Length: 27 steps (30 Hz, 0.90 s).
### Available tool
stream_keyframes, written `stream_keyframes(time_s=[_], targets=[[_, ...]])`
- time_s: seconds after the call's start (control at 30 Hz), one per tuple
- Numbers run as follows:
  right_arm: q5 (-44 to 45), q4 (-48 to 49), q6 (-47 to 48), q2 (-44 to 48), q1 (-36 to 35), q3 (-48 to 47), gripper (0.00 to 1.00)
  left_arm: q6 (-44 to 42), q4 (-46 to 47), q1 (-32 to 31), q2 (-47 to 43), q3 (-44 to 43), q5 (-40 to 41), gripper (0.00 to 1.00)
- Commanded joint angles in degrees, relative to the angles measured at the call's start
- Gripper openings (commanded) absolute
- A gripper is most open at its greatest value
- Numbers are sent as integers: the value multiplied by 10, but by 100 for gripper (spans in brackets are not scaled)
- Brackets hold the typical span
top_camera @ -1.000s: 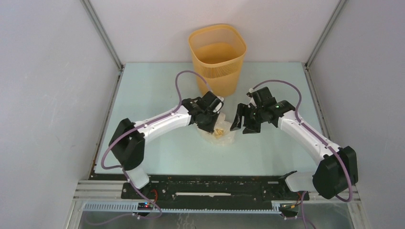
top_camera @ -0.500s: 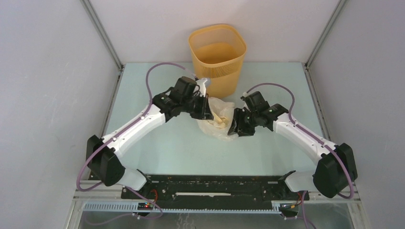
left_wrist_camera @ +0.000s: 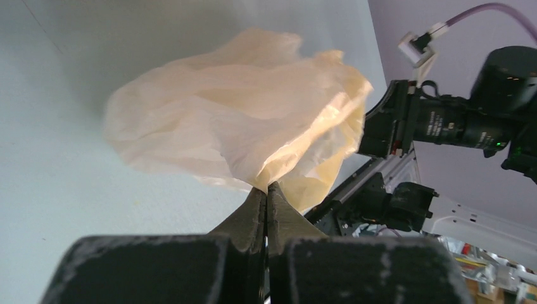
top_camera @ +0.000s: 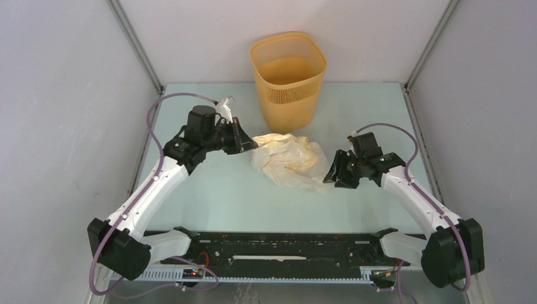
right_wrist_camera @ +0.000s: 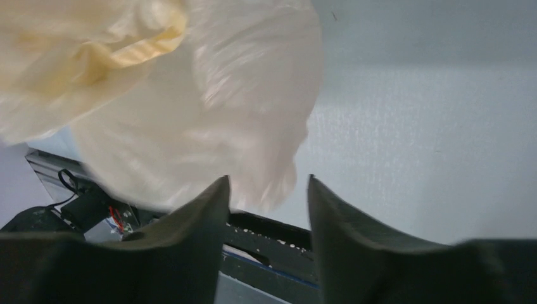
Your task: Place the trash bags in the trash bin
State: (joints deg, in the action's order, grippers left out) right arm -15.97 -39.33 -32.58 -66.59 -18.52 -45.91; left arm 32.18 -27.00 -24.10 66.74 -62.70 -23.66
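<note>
The crumpled cream-white trash bag (top_camera: 288, 159) with a pale yellow rim hangs from my left gripper above the table in front of the orange-yellow trash bin (top_camera: 288, 77), which stands upright at the back centre. My left gripper (top_camera: 248, 144) is shut on the bag's left edge; in the left wrist view the fingertips (left_wrist_camera: 266, 189) pinch a fold of the bag (left_wrist_camera: 234, 120). My right gripper (top_camera: 330, 173) is open at the bag's right end. In the right wrist view its open gripper (right_wrist_camera: 268, 182) holds nothing, and the bag (right_wrist_camera: 190, 107) hangs just beyond the tips.
Grey walls close the table on the left, right and back. A black rail (top_camera: 278, 244) runs along the near edge between the arm bases. The right arm (left_wrist_camera: 456, 120) shows in the left wrist view behind the bag.
</note>
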Motion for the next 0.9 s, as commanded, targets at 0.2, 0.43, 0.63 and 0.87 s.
stream_keyframes(time_s=[0.2, 0.43, 0.63, 0.87], targets=[[155, -126, 141, 84, -27, -178, 91, -26, 38, -14, -9, -14, -74, 0], [33, -2, 170, 121, -36, -194, 100, -106, 49, -66, -43, -15, -114, 0], [-93, 51, 196, 122, -75, -227, 97, -160, 19, -78, -76, -29, -96, 0], [-122, 12, 264, 65, -117, -293, 85, -258, -74, -118, -62, -75, -49, 0]])
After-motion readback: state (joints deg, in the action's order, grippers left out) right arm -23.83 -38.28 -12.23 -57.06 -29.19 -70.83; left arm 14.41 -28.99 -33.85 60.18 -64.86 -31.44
